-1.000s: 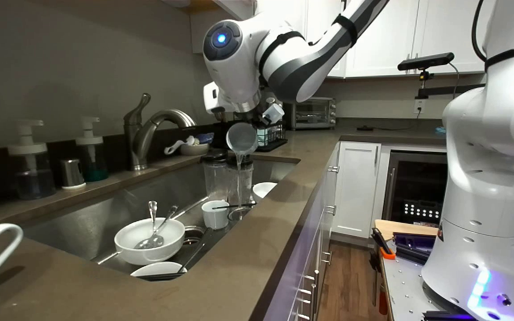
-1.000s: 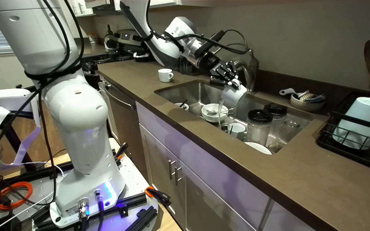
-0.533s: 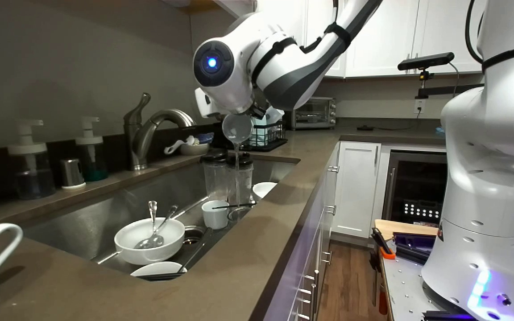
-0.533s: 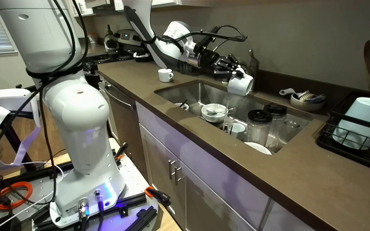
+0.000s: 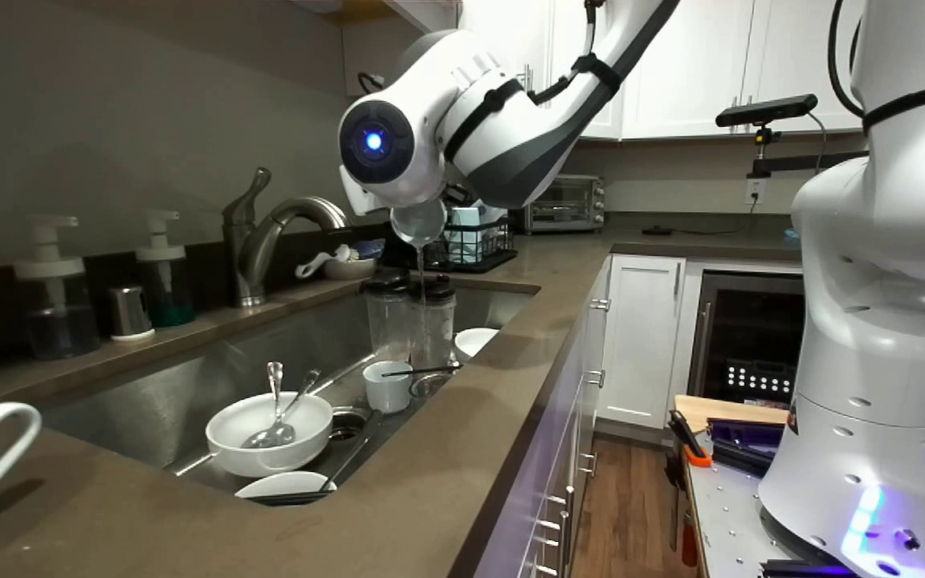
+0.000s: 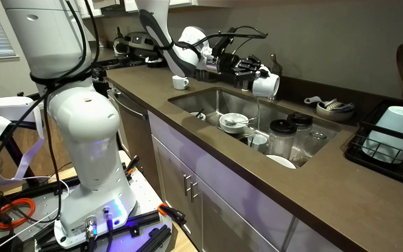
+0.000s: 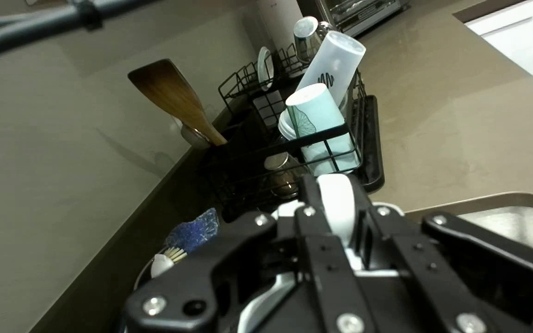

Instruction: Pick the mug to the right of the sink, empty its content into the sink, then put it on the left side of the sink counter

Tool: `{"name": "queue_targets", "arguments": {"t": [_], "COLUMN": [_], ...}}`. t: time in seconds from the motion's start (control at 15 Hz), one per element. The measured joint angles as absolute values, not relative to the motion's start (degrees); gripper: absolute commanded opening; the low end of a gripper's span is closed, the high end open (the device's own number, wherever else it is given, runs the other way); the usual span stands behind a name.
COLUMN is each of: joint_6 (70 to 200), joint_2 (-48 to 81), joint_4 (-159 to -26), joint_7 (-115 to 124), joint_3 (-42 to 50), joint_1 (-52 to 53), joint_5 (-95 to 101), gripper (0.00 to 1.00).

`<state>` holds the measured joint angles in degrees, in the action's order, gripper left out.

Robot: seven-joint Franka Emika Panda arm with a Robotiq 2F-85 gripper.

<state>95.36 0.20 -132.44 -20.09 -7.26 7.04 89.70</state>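
The gripper (image 7: 335,194) clamps the white mug (image 6: 267,86) by its handle (image 7: 337,210); the body lies just beyond, above the sink (image 6: 233,104), tipped about onto its side. Its mouth (image 5: 418,223) faces the end of the sink counter (image 6: 142,80) where a second mug (image 6: 179,83) stands; a thin stream (image 6: 258,109) falls. Once drained, it probably needs turning upright before being set on that end, seemingly the left side.

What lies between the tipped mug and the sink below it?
A thin stream of clear liquid, falling from the mug toward the sink; it shows in both exterior views.
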Motion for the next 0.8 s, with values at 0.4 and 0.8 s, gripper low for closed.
{"name": "queue_targets", "arguments": {"t": [0.4,0.8], "joint_6": [94.3,94.3], "joint_2": [0.7,1.0], "joint_4": [-132.6,-132.6], "joint_7": [-19.7,-19.7], "joint_3": [-7.4,-7.4], "joint_1": [7.1,7.1], "joint_5": [91.2,91.2], "gripper": [0.16,0.16]}}
